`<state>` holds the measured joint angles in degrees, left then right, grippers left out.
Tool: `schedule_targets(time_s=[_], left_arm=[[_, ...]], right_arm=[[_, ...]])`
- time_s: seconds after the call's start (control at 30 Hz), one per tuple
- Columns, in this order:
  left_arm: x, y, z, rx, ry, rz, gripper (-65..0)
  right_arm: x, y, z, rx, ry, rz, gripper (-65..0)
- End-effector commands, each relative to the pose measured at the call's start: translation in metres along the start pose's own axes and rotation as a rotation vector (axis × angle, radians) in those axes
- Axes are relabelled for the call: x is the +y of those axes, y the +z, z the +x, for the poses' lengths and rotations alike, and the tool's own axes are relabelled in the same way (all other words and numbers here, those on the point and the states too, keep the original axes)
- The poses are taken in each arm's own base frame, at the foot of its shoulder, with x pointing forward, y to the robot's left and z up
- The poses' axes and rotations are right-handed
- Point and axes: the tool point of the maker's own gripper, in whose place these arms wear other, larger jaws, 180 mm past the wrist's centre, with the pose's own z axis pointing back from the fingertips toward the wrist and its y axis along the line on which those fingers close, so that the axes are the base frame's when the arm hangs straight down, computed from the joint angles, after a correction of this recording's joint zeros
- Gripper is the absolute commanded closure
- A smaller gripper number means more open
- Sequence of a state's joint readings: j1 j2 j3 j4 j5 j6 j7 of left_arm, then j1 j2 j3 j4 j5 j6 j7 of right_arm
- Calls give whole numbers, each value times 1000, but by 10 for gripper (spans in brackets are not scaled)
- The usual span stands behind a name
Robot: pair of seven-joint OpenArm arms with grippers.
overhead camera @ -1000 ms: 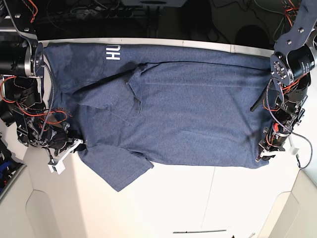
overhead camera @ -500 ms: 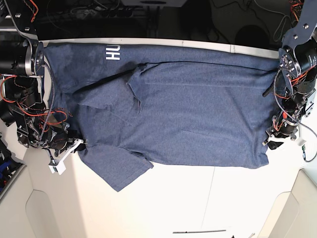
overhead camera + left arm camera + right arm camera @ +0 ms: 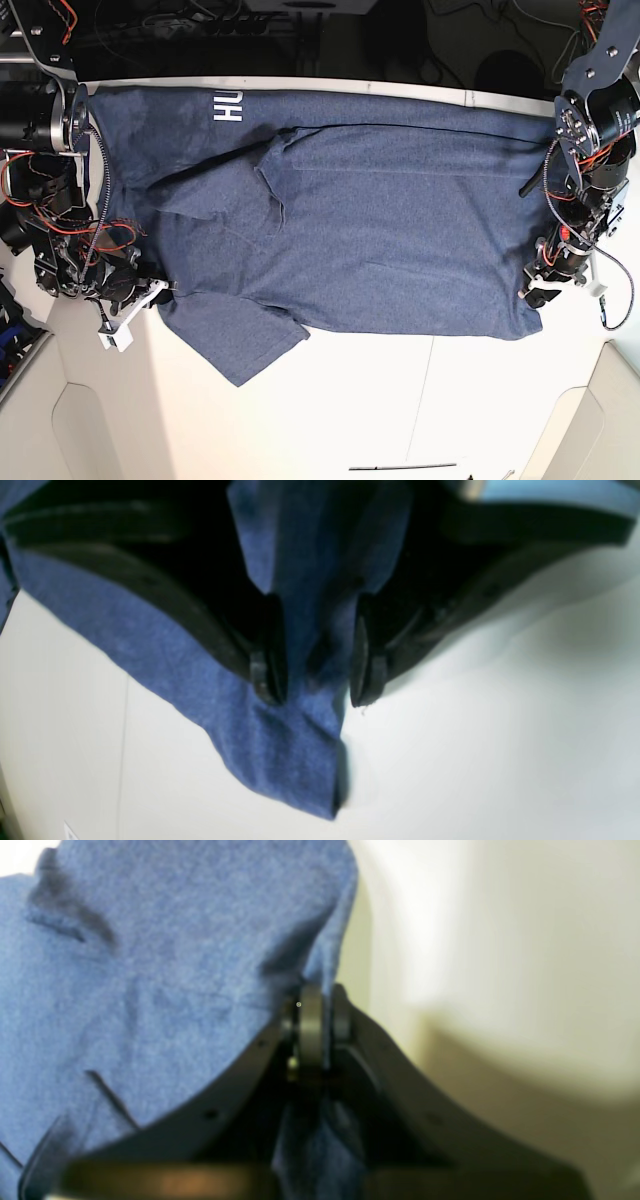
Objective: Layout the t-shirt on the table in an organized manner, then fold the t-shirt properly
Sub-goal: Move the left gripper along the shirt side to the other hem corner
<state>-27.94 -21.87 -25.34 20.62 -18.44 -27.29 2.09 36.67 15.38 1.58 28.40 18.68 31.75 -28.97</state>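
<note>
The heathered slate-blue cotton t-shirt (image 3: 340,230) lies spread across the far half of the broad white bench (image 3: 420,410), its hem toward the left arm and its neck end toward the right arm. White block lettering (image 3: 229,105) shows near the far edge, one short sleeve (image 3: 235,340) sticks out toward the near side, and a diagonal crease (image 3: 272,185) breaks the body.

**Left tool** (image 3: 312,667): its two black fingers stand apart with a strip of blue fabric running between them; the pads (image 3: 267,672) do not press it, so the cloth appears released, not gripped. The hem corner (image 3: 300,775) hangs out beyond the tips onto the bench.

**Right tool** (image 3: 312,1025): its jaws are pressed together on a pinch of fabric at the shirt's edge near the sleeve.

**Risks.** With one side loose and the other clamped, any pull by the right arm would likely drag the whole shirt and deepen the crease. The left fingers straddle the cloth, so lifting away could snag the hem and rumple the corner. The far edge lies along the bench's rim and might slip over.

**Views compared.** The base view alone gives the full layout, lettering and crease, but the left tool (image 3: 545,285) is too small there to judge. The wrist views alone show the gap on the left and the pinch on the right.
</note>
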Motion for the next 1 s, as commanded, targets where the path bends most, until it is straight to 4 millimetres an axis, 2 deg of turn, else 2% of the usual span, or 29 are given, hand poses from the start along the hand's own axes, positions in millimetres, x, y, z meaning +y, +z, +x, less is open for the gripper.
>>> schedule_targets(time_s=[0.0,0.1,0.33,0.47,0.57,0.67,0.77,0.8,0.97], left_arm=[[-7,-3,21,-44,-8,-20,-246],[-11,-5,17,-40,-2,-22,-246],[-4,-5,15,-32,-33,21,-245],[-2,-7,3,13,-81,61,-245],[-11,-10,-4,28,-128,45,-241],[-12,-11,-8,39,-169,63,-172],[-9,-11,-8,43,-202,86,-26],[-8,-11,-9,46,-211,93,0],[-9,-11,-6,31,-236,89,0]], right_arm=[[1,7,28,-66,6,8,0],[1,7,28,-67,4,9,0],[1,7,27,-60,4,9,0],[1,7,27,-61,4,10,0],[2,7,28,-63,1,12,0],[2,7,27,-62,-2,13,0],[1,7,27,-62,-2,13,0],[2,7,27,-62,-2,13,0],[2,7,27,-64,-4,14,0]])
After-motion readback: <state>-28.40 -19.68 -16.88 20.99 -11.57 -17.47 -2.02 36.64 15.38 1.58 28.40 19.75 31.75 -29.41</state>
